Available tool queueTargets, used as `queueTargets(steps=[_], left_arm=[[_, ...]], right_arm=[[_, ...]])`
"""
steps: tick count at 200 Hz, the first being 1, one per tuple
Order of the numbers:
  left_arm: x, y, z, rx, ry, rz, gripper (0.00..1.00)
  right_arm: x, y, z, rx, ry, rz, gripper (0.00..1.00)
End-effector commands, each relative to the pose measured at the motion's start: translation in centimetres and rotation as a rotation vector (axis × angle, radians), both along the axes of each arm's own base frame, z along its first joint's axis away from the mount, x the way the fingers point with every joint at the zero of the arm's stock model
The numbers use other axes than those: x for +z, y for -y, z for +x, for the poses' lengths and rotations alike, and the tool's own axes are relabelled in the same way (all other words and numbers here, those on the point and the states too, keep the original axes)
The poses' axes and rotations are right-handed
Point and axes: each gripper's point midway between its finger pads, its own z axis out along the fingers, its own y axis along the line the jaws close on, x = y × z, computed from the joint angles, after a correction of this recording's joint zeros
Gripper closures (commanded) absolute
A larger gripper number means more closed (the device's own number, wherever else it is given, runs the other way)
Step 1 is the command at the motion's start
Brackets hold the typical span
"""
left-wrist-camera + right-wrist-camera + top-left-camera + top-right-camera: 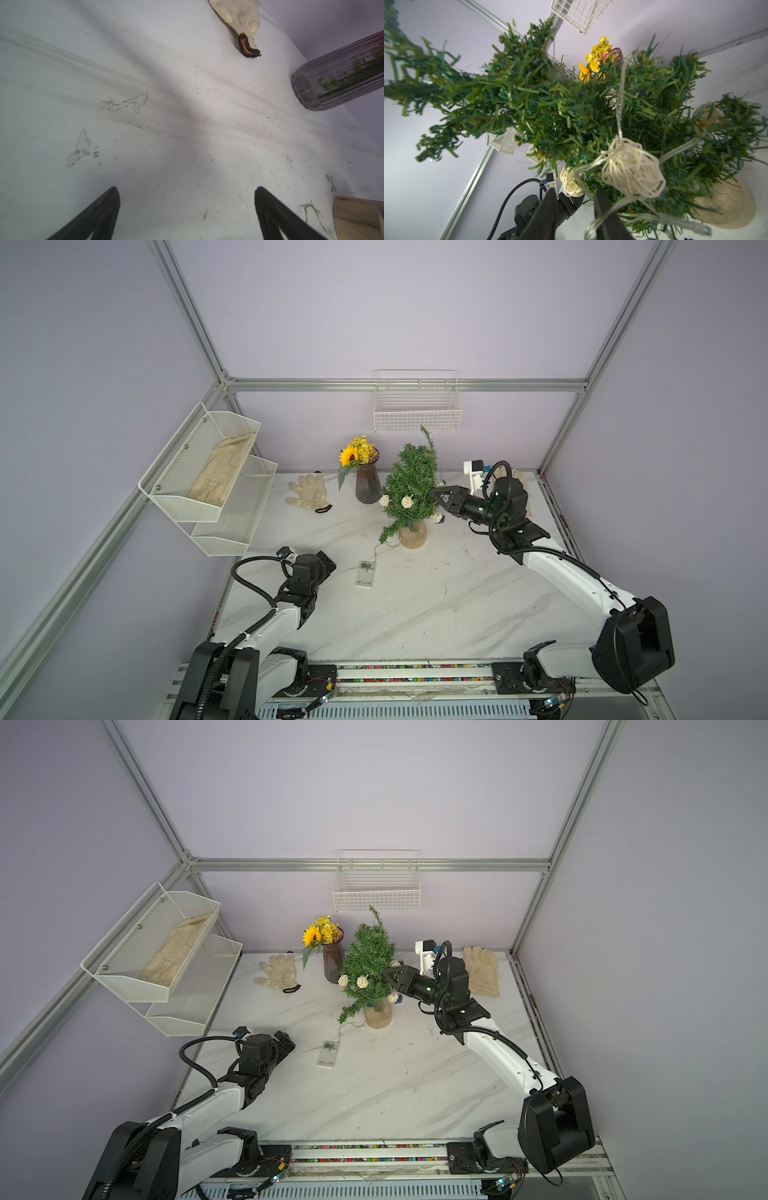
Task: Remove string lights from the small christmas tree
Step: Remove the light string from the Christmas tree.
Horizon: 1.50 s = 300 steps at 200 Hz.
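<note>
My right gripper [434, 494] is nosed into the side of the small christmas tree [411, 479]. Its jaws are parted only narrowly, with nothing pinched between them. A loop of wire from the string lights [631, 170] lies across one finger [602, 201], just beside a woven ball. The lights wind round the lower branches. Their battery box [365, 572] lies on the table [457, 614], between the tree and my left gripper [187, 190], which gapes wide over bare tabletop. If I draw back with that loop snagged, I reckon the tree tips, towards my right gripper and away from the vase [368, 487] beside it.
</note>
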Motion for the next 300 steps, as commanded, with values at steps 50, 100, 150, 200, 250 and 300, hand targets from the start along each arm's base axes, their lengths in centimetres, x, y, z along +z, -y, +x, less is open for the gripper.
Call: queueTargets(steps=[50, 100, 150, 200, 250, 300], left_arm=[[3.4, 0.0, 2.2, 0.009, 0.097, -0.006, 0.0], [3.5, 0.0, 2.2, 0.008, 0.099, -0.008, 0.0], [3.5, 0.0, 2.2, 0.007, 0.1, -0.009, 0.0], [3.6, 0.0, 2.2, 0.008, 0.103, -0.008, 0.0], [3.6, 0.0, 2.2, 0.009, 0.103, -0.008, 0.0], [3.6, 0.0, 2.2, 0.008, 0.102, -0.008, 0.0]], right_arm=[[-0.1, -0.9, 0.2, -0.057, 0.033, -0.02, 0.63], [-1.3, -1.8, 0.8, -0.091, 0.02, -0.059, 0.63], [-1.5, -1.9, 1.2, -0.128, 0.019, -0.071, 0.64], [-1.2, -1.6, 1.4, -0.154, 0.03, -0.078, 0.75], [-0.7, -1.2, 1.0, -0.165, 0.027, -0.085, 0.9], [1.3, 0.0, -0.1, -0.188, 0.053, -0.112, 0.96]])
